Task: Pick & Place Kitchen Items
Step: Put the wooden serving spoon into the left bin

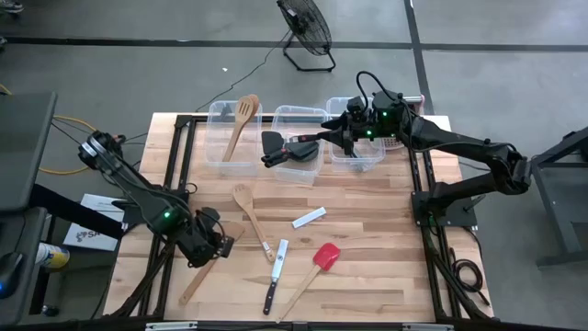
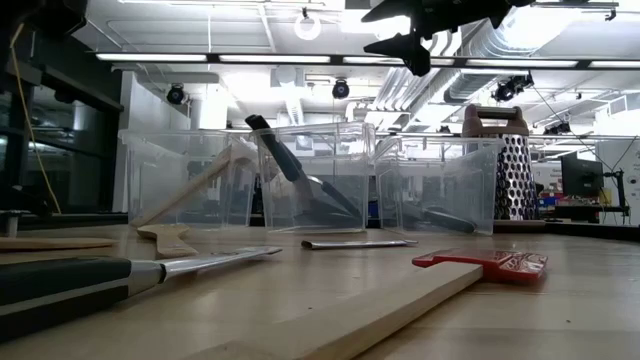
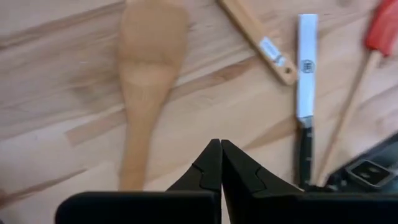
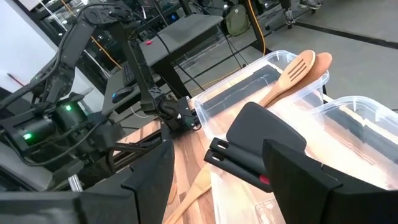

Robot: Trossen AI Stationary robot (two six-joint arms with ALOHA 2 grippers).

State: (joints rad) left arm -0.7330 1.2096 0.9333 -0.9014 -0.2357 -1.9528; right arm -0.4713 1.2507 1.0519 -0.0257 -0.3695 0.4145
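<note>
My left gripper (image 1: 223, 245) is shut and holds nothing. It stands low over the table's near left, beside a pale wooden spatula (image 3: 146, 74) that lies flat. My right gripper (image 1: 280, 154) is open and empty, high above the middle clear bin (image 1: 299, 170). Black turners (image 4: 267, 134) lie in that bin, below the spread fingers. Two wooden spoons, one slotted, lean on the left bin's rim. On the table lie a wooden spoon (image 1: 250, 216), a black-handled knife (image 1: 276, 276), a red-headed spatula (image 1: 317, 267) and a small white blade (image 1: 309, 217).
Three clear bins stand in a row at the table's far side; the right one (image 1: 358, 161) holds dark items. A metal box grater (image 2: 510, 175) stands behind it at the far right. The black frame rails (image 1: 424, 184) run along the table's left and right sides.
</note>
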